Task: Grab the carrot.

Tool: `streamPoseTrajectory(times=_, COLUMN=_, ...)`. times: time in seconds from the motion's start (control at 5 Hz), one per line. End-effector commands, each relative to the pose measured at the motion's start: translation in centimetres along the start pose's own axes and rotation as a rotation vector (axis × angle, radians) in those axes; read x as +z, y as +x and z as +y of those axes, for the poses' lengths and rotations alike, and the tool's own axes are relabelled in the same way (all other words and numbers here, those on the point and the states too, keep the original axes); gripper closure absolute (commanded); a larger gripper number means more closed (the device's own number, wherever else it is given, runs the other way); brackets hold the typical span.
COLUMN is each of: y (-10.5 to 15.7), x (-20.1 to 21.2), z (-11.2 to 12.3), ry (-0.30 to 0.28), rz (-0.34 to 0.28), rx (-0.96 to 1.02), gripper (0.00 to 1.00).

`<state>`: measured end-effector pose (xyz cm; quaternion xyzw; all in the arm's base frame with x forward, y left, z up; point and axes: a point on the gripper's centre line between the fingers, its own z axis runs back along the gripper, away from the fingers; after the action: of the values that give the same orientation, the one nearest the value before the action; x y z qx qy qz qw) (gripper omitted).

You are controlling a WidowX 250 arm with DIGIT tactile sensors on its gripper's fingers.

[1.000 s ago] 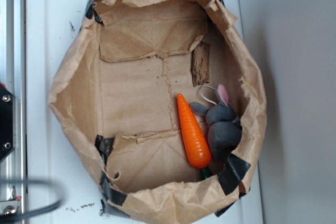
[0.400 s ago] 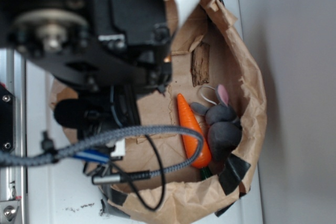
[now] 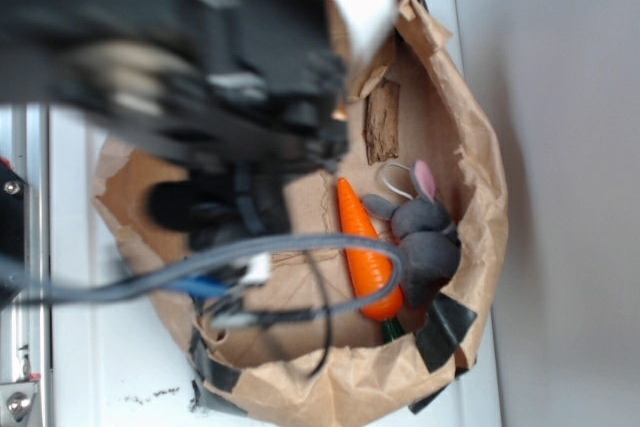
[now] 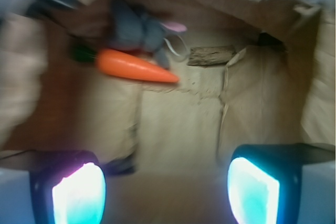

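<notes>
- A glossy orange toy carrot (image 3: 368, 252) is lying on the floor of a crumpled brown paper bag (image 3: 478, 162), pressed against a grey plush rabbit (image 3: 425, 242) with a pink ear; the two are touching along the carrot's side.
- The WidowX arm (image 3: 200, 67) is looming over the bag's left half in the exterior view, blurred, with its cables (image 3: 250, 257) draping across the carrot's lower part.
- In the wrist view the gripper (image 4: 165, 184) is standing wide open with nothing between its two glowing pads (image 4: 79, 192), well short of the carrot (image 4: 134, 66), which is sitting near the far wall of the bag.
- The carrot is looking like hard, smooth plastic: light and stiff, but probably slippery and, being tapered, apt to squirt out of a pinch taken near the tip.
- The best hold is appearing to be across the thick middle, towards the wide end, on the side away from the rabbit if the jaws can fit there.
- Its long axis is running up and down the exterior view, slightly slanted, with the pointed tip aiming towards the bag's middle and the dark-green stub (image 3: 392, 328) towards the near rim.
- In the wrist view, which is soft with blur, the tip is seemingly pointing right and the stub left.
</notes>
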<state>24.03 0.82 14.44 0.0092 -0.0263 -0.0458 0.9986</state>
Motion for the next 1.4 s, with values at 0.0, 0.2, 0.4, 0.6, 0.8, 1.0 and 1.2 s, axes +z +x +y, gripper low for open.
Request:
streamPoseTrajectory(times=0.0, y=1.9, x=-5.8, z=-1.0, ry=0.069, rz=-0.02, rx=-0.177, gripper=0.0)
streamPoseTrajectory(times=0.2, y=2.6, x=-7.8, z=-3.1, ry=0.076, rz=-0.045, rx=-0.325, gripper=0.0)
streamPoseTrajectory(times=0.4, y=4.4, x=-7.2, z=-4.9, ry=0.025, rz=-0.069, rx=-0.405, gripper=0.0)
streamPoseTrajectory(times=0.6, y=5.8, x=-8.0, z=-6.6, ry=0.018, rz=-0.086, rx=-0.481, gripper=0.0)
streamPoseTrajectory(times=0.8, y=7.6, x=-9.0, z=-6.2, ry=0.051, rz=-0.068, rx=-0.464, gripper=0.0)
streamPoseTrajectory(times=1.0, y=8.7, x=-10.2, z=-5.3, ry=0.011, rz=-0.048, rx=-0.46, gripper=0.0)
streamPoseTrajectory(times=1.2, y=8.3, x=-13.5, z=-5.3, ry=0.031, rz=0.026, rx=-0.453, gripper=0.0)
